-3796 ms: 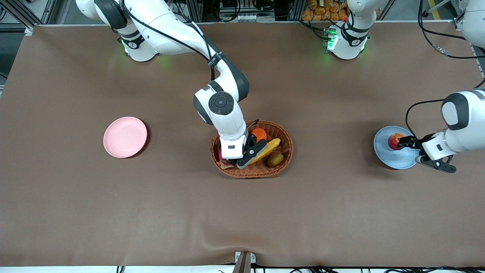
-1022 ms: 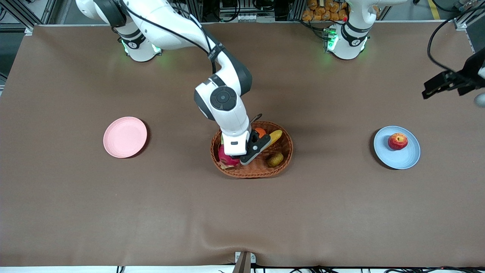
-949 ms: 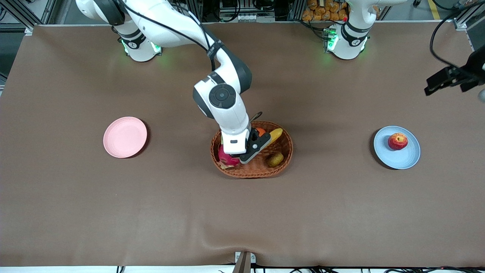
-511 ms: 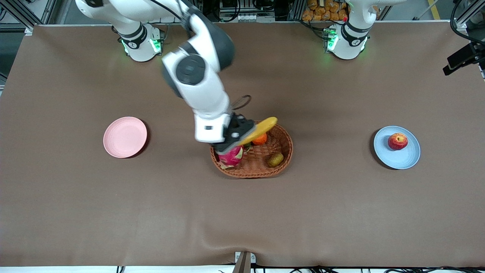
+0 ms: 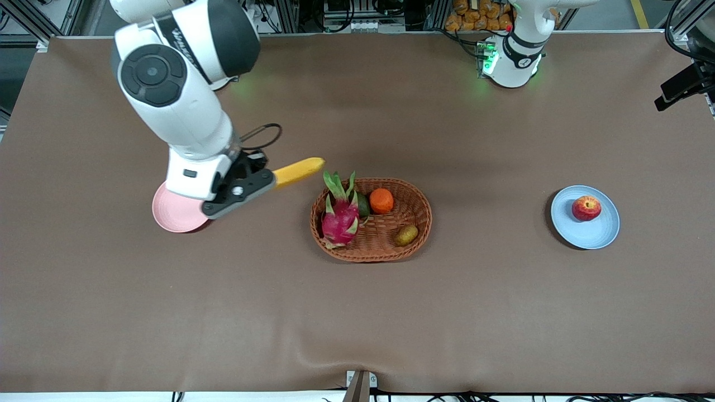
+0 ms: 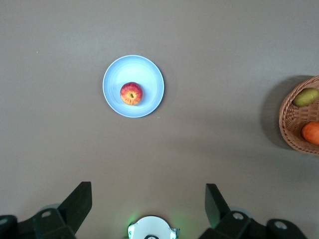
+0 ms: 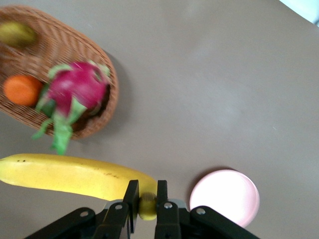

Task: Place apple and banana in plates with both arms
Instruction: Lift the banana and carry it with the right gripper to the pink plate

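1. Now the banana [image 5: 299,171] is in my right claw [image 7: 147,201], pinched at one end between my fingers, with the rest of it sticking out level over the bare desk [image 5: 357,312] between the pink plate [image 5: 176,215] and the wicker basket [image 5: 416,223].
2. The apple [image 5: 586,208] sits in the blue plate [image 5: 600,234] toward my left arm's end of the desk, off the plate's middle, with nothing touching it.
3. My right claw hangs in the air over the pink plate's edge on the basket side; the plate is bare where I can see it, and my wrist covers much of it in the front view.
4. Around these, the basket stands mid-desk between the two plates, holding a pink dragon fruit [image 5: 339,218] with green tips, an orange fruit [image 5: 381,200] and a brownish-green fruit [image 5: 406,235]; a dark green fruit [image 5: 363,205] peeks out beside the dragon fruit.
5. Nothing lies on the desk between the banana and the pink plate.
6. My right arm [image 5: 179,95] reaches from its base along the desk's top edge, its wrist tilted down.
7. My left claw [image 6: 148,209] is up high, its fingers spread wide and holding nothing, looking straight down on the blue plate; that arm waits, only a dark part of it showing at the front view's edge.
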Action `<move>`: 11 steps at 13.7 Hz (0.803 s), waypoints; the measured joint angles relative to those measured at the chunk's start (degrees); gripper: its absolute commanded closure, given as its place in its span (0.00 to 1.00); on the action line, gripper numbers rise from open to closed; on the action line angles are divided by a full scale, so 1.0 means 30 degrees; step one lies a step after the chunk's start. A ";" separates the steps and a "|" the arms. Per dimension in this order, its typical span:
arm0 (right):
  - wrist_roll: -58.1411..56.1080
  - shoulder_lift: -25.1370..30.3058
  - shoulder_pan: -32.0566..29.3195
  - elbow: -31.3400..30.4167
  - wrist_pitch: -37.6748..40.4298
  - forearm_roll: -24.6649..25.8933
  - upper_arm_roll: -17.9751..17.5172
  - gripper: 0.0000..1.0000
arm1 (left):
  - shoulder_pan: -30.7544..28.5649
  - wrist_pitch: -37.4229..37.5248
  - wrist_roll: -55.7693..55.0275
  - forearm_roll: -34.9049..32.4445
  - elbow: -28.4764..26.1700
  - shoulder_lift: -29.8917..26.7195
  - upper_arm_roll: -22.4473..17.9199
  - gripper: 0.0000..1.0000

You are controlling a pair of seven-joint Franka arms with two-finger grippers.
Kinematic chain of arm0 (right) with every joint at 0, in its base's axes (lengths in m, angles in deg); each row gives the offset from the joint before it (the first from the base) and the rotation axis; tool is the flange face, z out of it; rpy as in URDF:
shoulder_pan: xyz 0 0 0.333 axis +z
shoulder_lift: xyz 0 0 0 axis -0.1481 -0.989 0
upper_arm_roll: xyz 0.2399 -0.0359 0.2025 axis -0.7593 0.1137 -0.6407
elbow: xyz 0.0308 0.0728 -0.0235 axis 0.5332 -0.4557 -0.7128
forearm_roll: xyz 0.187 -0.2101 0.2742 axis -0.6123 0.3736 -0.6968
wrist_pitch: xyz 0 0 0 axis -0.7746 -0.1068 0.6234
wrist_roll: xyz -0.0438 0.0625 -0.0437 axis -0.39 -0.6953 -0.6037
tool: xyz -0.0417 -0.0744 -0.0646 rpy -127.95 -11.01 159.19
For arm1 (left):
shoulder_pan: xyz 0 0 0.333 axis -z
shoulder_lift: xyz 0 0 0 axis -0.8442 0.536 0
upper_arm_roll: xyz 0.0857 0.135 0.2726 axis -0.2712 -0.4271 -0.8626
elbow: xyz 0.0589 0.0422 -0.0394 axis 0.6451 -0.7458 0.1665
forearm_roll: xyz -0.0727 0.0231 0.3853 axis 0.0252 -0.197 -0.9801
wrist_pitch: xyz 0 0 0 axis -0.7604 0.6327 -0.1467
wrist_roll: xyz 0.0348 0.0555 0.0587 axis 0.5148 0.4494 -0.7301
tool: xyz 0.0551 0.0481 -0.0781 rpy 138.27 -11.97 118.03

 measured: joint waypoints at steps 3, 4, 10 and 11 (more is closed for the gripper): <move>-0.1940 0.1161 -0.1365 -0.2404 -0.0367 0.0324 0.0099 1.00 | 0.0008 -0.0227 0.0001 0.0000 -0.0034 0.0005 0.0006 0.00; -0.2884 0.1539 -0.2223 -0.3246 -0.0694 0.0342 0.0122 1.00 | 0.0011 -0.0305 0.0044 0.0000 -0.0063 0.0016 0.0009 0.00; -0.5228 0.3560 -0.5991 -0.8370 -0.3331 0.0346 0.0167 1.00 | -0.0011 -0.0564 0.0792 0.0016 -0.0201 0.0229 0.0002 0.00; -0.5227 0.3593 -0.6481 -0.9050 -0.3905 0.0346 0.0164 1.00 | -0.0016 -0.0565 0.0797 0.0021 -0.0205 0.0234 0.0000 0.00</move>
